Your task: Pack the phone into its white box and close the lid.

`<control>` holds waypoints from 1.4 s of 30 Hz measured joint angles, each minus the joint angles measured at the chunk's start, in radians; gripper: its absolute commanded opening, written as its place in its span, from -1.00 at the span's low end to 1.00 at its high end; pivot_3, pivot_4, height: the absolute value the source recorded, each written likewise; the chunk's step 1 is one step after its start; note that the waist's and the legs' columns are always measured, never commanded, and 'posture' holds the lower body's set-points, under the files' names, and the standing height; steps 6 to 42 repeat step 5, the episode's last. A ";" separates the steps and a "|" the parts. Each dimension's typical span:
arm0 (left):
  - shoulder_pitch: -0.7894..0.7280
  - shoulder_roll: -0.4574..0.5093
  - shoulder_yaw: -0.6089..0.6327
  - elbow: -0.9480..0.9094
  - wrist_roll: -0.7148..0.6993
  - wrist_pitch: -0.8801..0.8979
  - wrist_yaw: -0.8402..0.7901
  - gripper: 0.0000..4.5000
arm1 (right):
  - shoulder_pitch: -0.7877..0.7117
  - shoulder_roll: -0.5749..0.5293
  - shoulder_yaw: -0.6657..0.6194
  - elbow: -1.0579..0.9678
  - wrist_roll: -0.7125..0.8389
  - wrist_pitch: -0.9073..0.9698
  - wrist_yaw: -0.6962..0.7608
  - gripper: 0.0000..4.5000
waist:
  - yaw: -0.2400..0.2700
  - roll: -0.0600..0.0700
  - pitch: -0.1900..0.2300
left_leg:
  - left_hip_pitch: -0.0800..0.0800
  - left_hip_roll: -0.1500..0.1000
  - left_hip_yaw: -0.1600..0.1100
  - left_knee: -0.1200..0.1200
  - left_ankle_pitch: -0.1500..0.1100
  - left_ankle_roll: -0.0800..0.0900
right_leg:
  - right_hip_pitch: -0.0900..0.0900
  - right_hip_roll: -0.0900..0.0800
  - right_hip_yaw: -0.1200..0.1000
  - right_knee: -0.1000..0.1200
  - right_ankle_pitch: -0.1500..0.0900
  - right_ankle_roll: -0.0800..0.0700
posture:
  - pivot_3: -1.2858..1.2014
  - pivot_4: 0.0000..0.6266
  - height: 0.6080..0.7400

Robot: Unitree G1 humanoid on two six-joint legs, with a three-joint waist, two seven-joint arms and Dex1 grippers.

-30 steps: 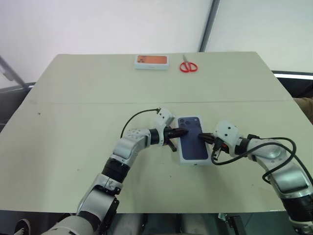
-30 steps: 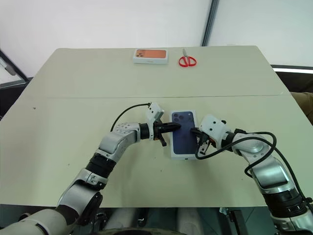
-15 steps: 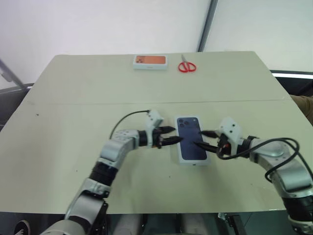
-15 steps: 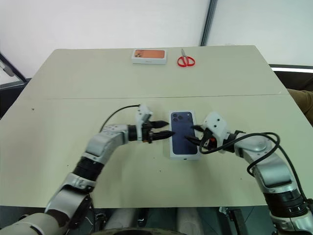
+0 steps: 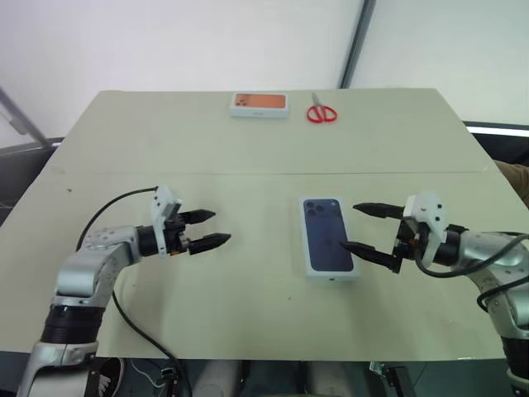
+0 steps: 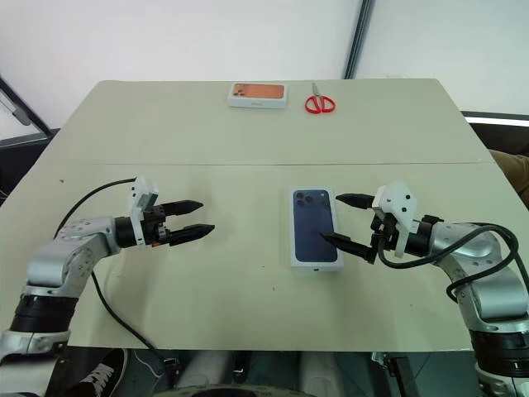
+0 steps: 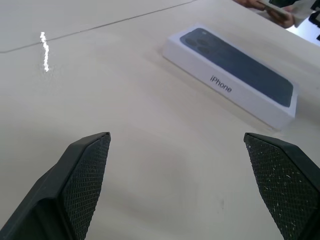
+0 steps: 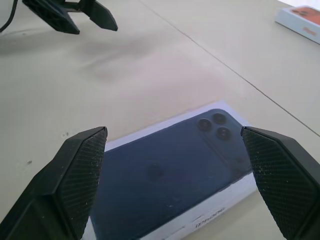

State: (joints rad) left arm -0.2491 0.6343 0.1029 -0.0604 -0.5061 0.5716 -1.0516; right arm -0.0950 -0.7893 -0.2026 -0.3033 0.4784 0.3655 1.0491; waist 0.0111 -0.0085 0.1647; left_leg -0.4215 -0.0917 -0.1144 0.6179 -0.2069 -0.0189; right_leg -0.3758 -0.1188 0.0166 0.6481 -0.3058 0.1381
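With the lid (image 5: 329,237) seated, the stiff, light, smooth-sided white box (image 7: 231,90) suits gripping across its long edges; both grippers' jaws stand apart.

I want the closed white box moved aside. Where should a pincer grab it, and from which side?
Grip the closed white box across its two long side walls, coming from above. It lies flat, and its narrow width looks likeliest to fit between the fingers.

Looks like a lab or test room: bare beige table (image 5: 165,149), plain white wall (image 5: 182,41), scissors (image 5: 321,112) near far edge.
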 measured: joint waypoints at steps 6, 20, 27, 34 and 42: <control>0.127 0.050 0.081 -0.006 0.005 -0.055 0.012 1.00 | 0.031 -0.018 -0.006 0.038 -0.015 -0.030 0.013 0.99 | -0.001 0.000 0.000 | 0.000 0.001 0.001 -0.003 0.000 0.000 | -0.003 0.000 0.001 0.000 0.000 0.000 | 0.03 -0.52 1.00; 0.127 0.050 0.081 -0.006 0.005 -0.055 0.012 1.00 | 0.031 -0.018 -0.006 0.038 -0.015 -0.030 0.013 0.99 | -0.001 0.000 0.000 | 0.000 0.001 0.001 -0.003 0.000 0.000 | -0.003 0.000 0.001 0.000 0.000 0.000 | 0.03 -0.52 1.00; 0.127 0.050 0.081 -0.006 0.005 -0.055 0.012 1.00 | 0.031 -0.018 -0.006 0.038 -0.015 -0.030 0.013 0.99 | -0.001 0.000 0.000 | 0.000 0.001 0.001 -0.003 0.000 0.000 | -0.003 0.000 0.001 0.000 0.000 0.000 | 0.03 -0.52 1.00; 0.127 0.050 0.081 -0.006 0.005 -0.055 0.012 1.00 | 0.031 -0.018 -0.006 0.038 -0.015 -0.030 0.013 0.99 | -0.001 0.000 0.000 | 0.000 0.001 0.001 -0.003 0.000 0.000 | -0.003 0.000 0.001 0.000 0.000 0.000 | 0.03 -0.52 1.00; 0.127 0.050 0.081 -0.006 0.005 -0.055 0.012 1.00 | 0.031 -0.018 -0.006 0.038 -0.015 -0.030 0.013 0.99 | -0.001 0.000 0.000 | 0.000 0.001 0.001 -0.003 0.000 0.000 | -0.003 0.000 0.001 0.000 0.000 0.000 | 0.03 -0.52 1.00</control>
